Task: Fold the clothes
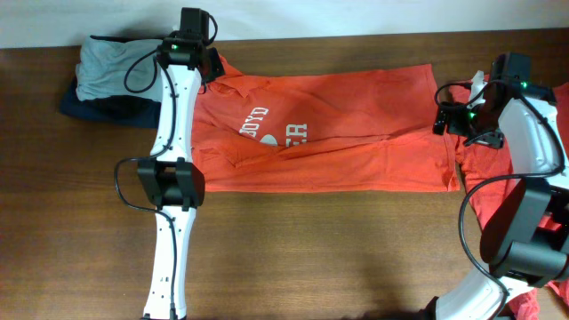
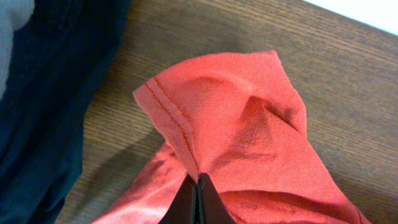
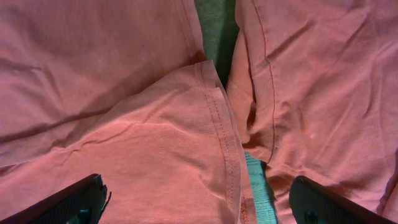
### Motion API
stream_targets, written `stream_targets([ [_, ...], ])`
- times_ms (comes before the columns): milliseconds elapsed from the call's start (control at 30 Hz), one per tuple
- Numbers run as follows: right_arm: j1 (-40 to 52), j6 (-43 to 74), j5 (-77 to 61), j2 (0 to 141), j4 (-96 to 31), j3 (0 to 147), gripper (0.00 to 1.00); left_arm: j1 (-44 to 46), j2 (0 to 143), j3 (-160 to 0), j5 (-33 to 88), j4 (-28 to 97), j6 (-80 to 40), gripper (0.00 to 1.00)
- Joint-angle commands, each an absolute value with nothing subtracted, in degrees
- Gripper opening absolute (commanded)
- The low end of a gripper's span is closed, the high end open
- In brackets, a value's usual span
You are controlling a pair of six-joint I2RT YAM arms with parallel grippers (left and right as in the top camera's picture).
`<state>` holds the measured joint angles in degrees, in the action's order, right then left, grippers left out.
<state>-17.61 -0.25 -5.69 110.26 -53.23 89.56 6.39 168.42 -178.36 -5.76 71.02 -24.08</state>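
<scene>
**One shirt laid out, more red cloth bunched on the right**

One orange-red T-shirt [image 1: 356,147] lies lengthwise across the wood-grain worktop [image 1: 356,258]. It's soft knit cotton, wrinkled, with partly visible white block lettering [image 1: 271,129] near its left end. The left gripper [image 2: 198,185] is pinched tight on a double-stitched hem at the shirt's far-left corner, and the cloth is raised into a small peak there. The right gripper [image 3: 196,196] hangs wide open, holding nothing, over the shirt's right end, beside bunched orange-red cloth [image 1: 489,182]. Two more pieces sit piled at the far left: a grey garment [image 1: 111,62] and a navy garment [image 1: 89,105].
</scene>
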Motion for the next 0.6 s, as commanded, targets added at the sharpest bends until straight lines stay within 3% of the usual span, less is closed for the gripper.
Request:
stream_targets([
  [0,-17.6,-0.6,-5.8,110.1,-53.1,89.1,0.99,6.3,167.9,-177.8,-5.4,69.7,-24.2,0.02],
  [333,-17.6,-0.6,-5.8,110.1,-53.1,89.1,0.98,5.5,170.8,-177.0,-5.8,68.3,-24.2,0.02],
  [500,-17.6,-0.6,-5.8,110.1,-53.1,89.1,0.99,5.5,170.8,-177.0,-6.3,68.2,-24.2,0.29],
  [567,-17.6,-0.6,-5.8,110.1,-53.1,89.1,0.99,5.5,170.9,-177.0,-8.2,68.2,-24.2,0.48],
])
